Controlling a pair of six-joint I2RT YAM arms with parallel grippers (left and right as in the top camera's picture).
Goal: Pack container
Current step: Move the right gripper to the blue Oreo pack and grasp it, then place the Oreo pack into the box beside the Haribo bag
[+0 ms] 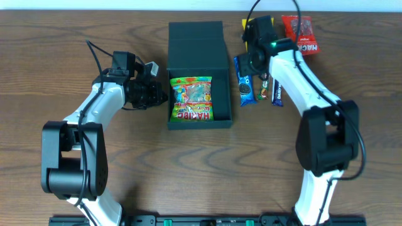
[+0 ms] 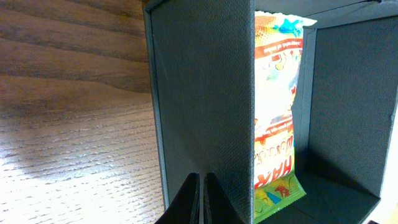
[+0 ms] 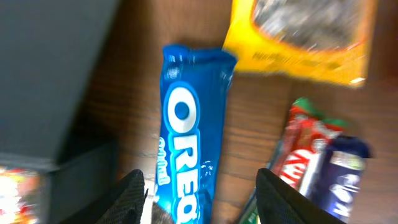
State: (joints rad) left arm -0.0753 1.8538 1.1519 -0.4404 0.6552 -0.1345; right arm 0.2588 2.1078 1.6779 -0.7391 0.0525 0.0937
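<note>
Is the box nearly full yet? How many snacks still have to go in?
Only just begun. Done: one gummy packet lies in the open container. In hand: nothing is gripped; the right gripper hangs open over the Oreo packet, probably next, and the left gripper is shut beside the container's wall. Left: the Oreo packet, yellow packet, red packet, red bar and dark blue bar lie outside on the table.

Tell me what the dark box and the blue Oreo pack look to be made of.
Box: likely stiff cardboard with a matte finish; its wall shows a fine woven-looking grain, no shine, and thin straight edges.
Oreo pack: probably thin plastic film, glossy; its end looks crimped and wavy, though the view is blurred.
</note>
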